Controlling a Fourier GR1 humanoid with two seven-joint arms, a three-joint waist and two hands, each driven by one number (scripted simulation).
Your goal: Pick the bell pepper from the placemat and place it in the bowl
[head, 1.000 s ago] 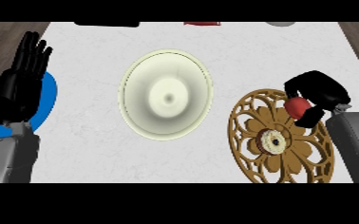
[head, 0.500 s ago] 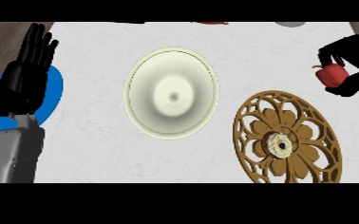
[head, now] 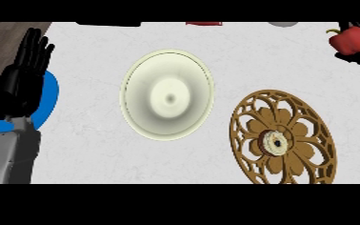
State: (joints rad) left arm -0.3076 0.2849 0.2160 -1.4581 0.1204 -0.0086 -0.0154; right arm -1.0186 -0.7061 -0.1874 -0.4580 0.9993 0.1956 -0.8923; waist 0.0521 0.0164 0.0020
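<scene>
A red bell pepper shows at the right edge, near the far side of the counter, held by my right hand, whose black fingers curl round it; most of that hand is cut off by the view's edge. The cream bowl sits in the middle of the counter with nothing inside. A brown openwork placemat lies at the lower right with a small round cream object like a doughnut at its centre. At the left edge my left hand rests open, fingers up.
A blue plate lies partly under the left hand. Along the far edge show a dark object, a red object and a grey one. Wooden floor shows at the top left corner.
My right hand has lifted the bell pepper off the placemat and carried it up and to the right, toward the view's edge. The left hand has stayed still.
</scene>
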